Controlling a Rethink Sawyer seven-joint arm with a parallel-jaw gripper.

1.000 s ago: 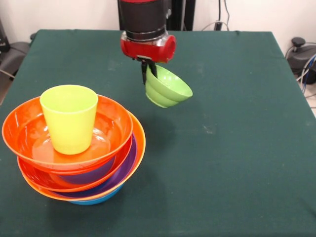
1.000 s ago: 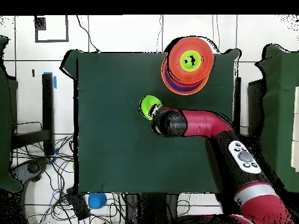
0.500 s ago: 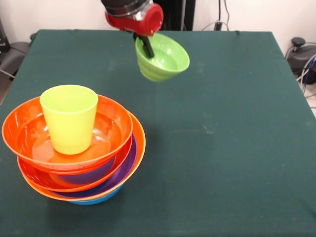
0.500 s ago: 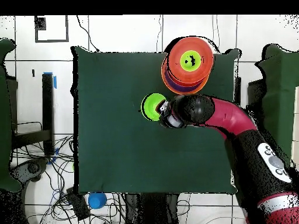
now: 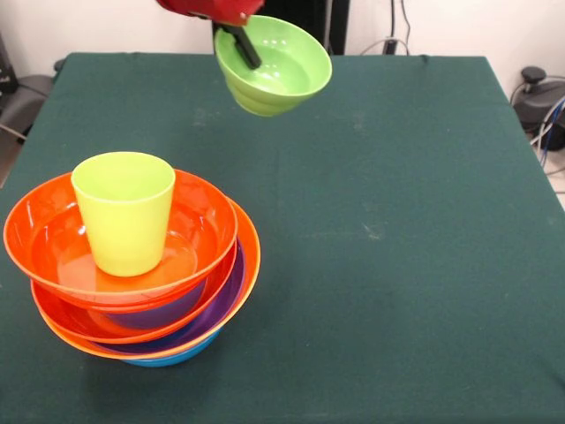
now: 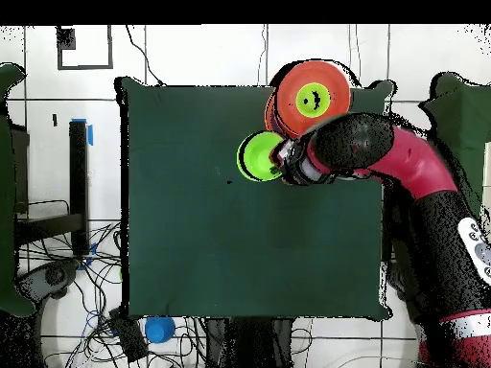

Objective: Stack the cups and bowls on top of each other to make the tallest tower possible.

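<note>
You see the end effector [image 5: 237, 40] holding the small lime-green bowl [image 5: 274, 66] by its rim; overhead, it hangs beside the tower [image 6: 309, 113]

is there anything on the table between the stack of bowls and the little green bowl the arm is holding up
No. In the front view only bare green table lies between the tower and the small lime-green bowl, which the gripper holds in the air.

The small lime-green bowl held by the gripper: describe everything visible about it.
The small lime-green bowl is round glossy plastic with a stepped outer wall and looks empty. It hangs in the air above the green table, tilted with its opening towards the camera. The gripper pinches its rim, one dark finger lying inside. Nothing else touches it; it is apart from the stacked bowls.
</note>
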